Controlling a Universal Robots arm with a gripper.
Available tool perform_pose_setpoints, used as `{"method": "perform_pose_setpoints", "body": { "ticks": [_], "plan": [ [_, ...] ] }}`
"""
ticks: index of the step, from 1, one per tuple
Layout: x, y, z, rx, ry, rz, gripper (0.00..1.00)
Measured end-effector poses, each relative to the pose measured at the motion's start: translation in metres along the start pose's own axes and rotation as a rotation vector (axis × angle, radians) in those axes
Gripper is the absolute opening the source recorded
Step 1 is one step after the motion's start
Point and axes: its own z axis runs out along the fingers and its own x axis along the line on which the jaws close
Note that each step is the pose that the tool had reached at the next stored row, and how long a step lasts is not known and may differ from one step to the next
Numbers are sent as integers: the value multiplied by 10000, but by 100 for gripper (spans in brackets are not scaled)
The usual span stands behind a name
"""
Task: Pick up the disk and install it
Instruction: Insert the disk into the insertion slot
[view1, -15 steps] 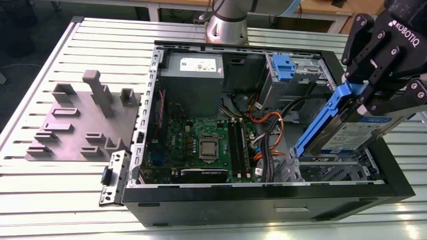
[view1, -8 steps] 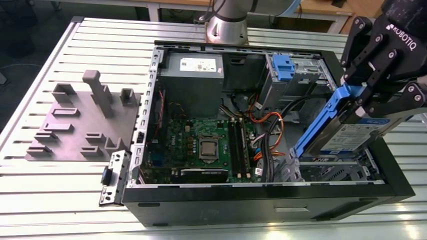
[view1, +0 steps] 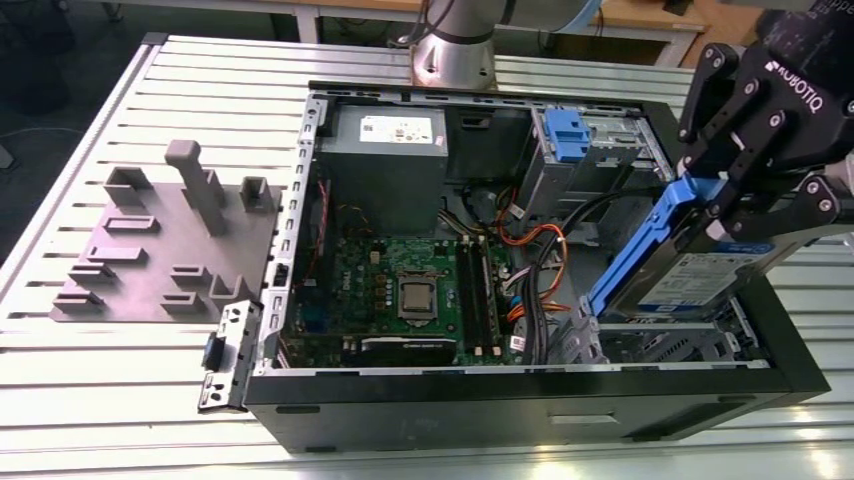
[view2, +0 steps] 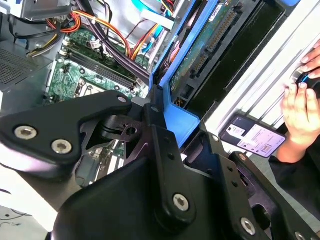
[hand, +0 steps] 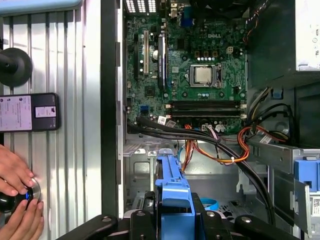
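- Over the open computer case (view1: 787, 370), toward the exterior view's right, the gripper (view1: 727, 205) holds the disk (view1: 694, 270) in the air above the drive bay corner.
- Its black fingers (view1: 714, 120) are closed on the disk, clamped across the blue rail at the disk's upper end.
- The disk hangs tilted, its lower end dipping toward the metal drive cage (view1: 667, 345) inside the case; whether it touches the cage cannot be told.
- A white-and-blue label faces outward on the disk's lower half in the exterior view, and blue rails run along its long edges.
- In the second wrist view, the disk's (view2: 210, 35) green circuit-board underside and its blue rail sit right against the gripper (view2: 160, 120), whose finger links pinch the blue plastic.
- In the first wrist view, the blue rail end of the disk (hand: 172, 185) sits between the gripper's linkages, above the case floor.
- Inside the case lie the green motherboard (view1: 400, 290), a grey power supply box (view1: 387, 150), and orange and black cables (view1: 534, 250).
- A second blue latch piece (view1: 567, 135) sits in the upper drive bay, well apart from the held disk.
- Beside the case on the slatted table (view1: 120, 380) stands a grey fixture plate (view1: 160, 250).
- A person's hands (hand: 17, 200) rest on a round knob on the table outside the case, near a black device with a white label (hand: 27, 112).
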Motion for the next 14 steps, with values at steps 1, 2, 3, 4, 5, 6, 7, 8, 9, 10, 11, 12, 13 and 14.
{"method": "perform_pose_setpoints", "body": {
  "ticks": [1,2,3,4,5,6,7,8,9,10,11,12,13,14],
  "plan": [
    [0,0,9,2,0,0,36],
    [0,0,18,4,0,0,36],
    [0,-1,28,6,-1,0,36],
    [0,-1,40,7,-1,0,36],
    [0,-1,51,8,-1,-1,36],
    [0,-1,63,9,-1,-1,36],
    [0,-1,76,11,-1,-1,36],
    [-1,-1,88,12,-1,0,36],
    [-1,-1,100,13,-2,0,36],
    [-1,-2,112,14,-2,-1,36],
    [-1,-2,125,15,-2,0,36],
    [-1,-2,139,16,-1,0,36],
    [-1,-2,152,17,-1,0,36],
    [-1,-2,166,17,-1,0,36]
  ]
}}
